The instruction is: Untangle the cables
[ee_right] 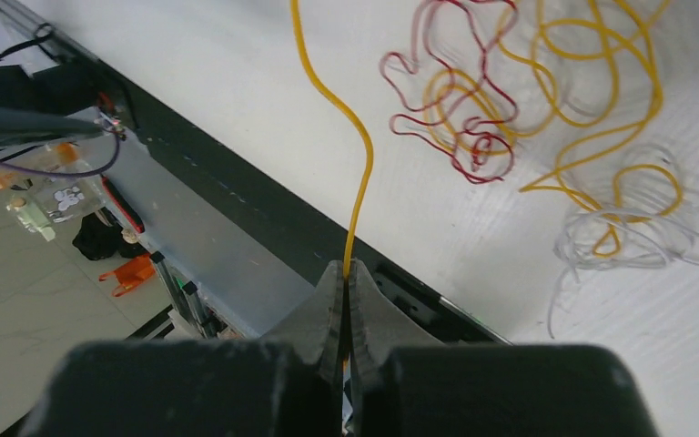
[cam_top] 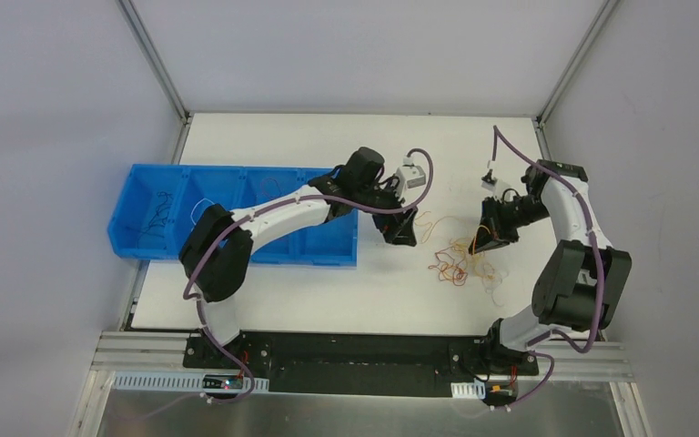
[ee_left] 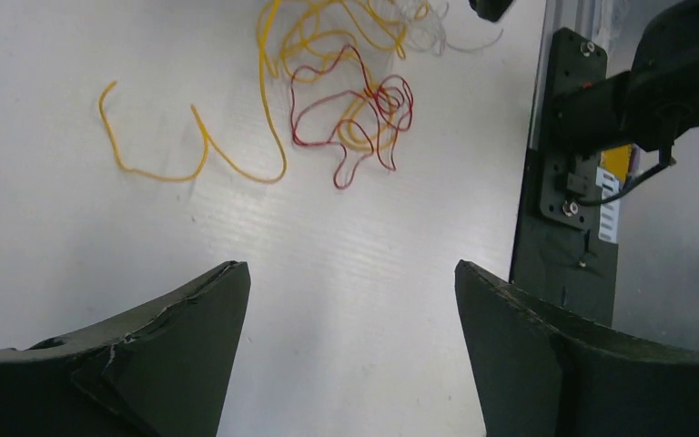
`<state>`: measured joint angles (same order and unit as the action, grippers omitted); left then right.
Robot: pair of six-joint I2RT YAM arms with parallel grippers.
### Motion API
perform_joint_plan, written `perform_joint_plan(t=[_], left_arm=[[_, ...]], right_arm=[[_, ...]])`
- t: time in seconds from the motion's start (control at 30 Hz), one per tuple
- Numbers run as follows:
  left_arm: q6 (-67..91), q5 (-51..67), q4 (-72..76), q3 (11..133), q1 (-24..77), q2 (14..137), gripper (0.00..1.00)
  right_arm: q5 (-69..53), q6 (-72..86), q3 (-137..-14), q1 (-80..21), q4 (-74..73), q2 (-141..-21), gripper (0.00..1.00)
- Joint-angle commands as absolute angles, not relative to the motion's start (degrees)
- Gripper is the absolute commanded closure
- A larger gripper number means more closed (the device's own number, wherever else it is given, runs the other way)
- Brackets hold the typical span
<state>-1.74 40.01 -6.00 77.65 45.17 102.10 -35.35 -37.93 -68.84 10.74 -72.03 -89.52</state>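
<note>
A: The right gripper [ee_right: 346,273] is closed, pinching one yellow cable [ee_right: 360,173] at the fingertips. The strand runs up and out of the top of the wrist frame. The left gripper [ee_left: 348,273] is spread wide, holding nothing, over bare table [ee_left: 346,228].

B: And the rest of the cables [cam_top: 460,264]?

A: They are heaped on the table between the two grippers, centre-right of the overhead frame. A red cable [ee_right: 487,150] loops through the yellow ones. A white cable [ee_right: 560,246] is coiled at the heap's lower right in the right wrist frame. The blue bin [cam_top: 146,196] sits well apart, at the left.

B: Risks?

A: Judged, not seen. Nothing pins the heap. Whether the held strand threads through the red loops cannot be told. If it does, a pull would drag the whole heap or cinch the knot. The strand is hair-thin and caught only at the fingertips, so a snag could slip it free. A drag toward the table's near edge could spill cables off.
</note>
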Motion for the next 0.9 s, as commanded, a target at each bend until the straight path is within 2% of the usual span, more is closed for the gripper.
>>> perform_joint_plan(t=[0.0, 0.23, 0.4, 0.53, 0.6, 0.8, 0.83, 0.87], left_arm=[[3.41, 41.69, 7.31, 84.31, 45.68, 105.64, 0.13], [1.76, 39.12, 8.82, 92.37, 47.33, 114.02, 0.14], [0.97, 40.8, 8.56, 94.2, 48.17, 114.91, 0.26], [-2.09, 40.78, 7.73, 92.95, 48.4, 113.99, 0.31], [-2.95, 41.63, 7.31, 92.9, 48.43, 113.44, 0.42], [-5.61, 46.01, 4.18, 91.02, 48.5, 107.75, 0.94], [-5.77, 45.98, 3.65, 90.58, 48.41, 106.63, 1.0], [-5.96, 45.84, 3.28, 89.8, 48.35, 105.48, 1.0]], right_arm=[[-46.81, -42.26, -73.56, 9.95, -79.36, -84.73, 1.0], [-49.14, -43.75, -75.6, 7.2, -82.1, -83.59, 1.0], [-51.15, -44.33, -77.13, 5.7, -83.66, -82.48, 1.0], [-52.29, -45.55, -79.49, 4.75, -86.15, -81.87, 1.0], [-53.05, -46.8, -80.16, 4.22, -87.83, -81.77, 1.0], [-55.36, -51.58, -80.48, 3.42, -91.93, -80.83, 1.0], [-55.67, -51.91, -80.53, 3.43, -92.32, -80.69, 1.0], [-55.75, -52.01, -80.57, 3.43, -92.47, -80.54, 1.0]])
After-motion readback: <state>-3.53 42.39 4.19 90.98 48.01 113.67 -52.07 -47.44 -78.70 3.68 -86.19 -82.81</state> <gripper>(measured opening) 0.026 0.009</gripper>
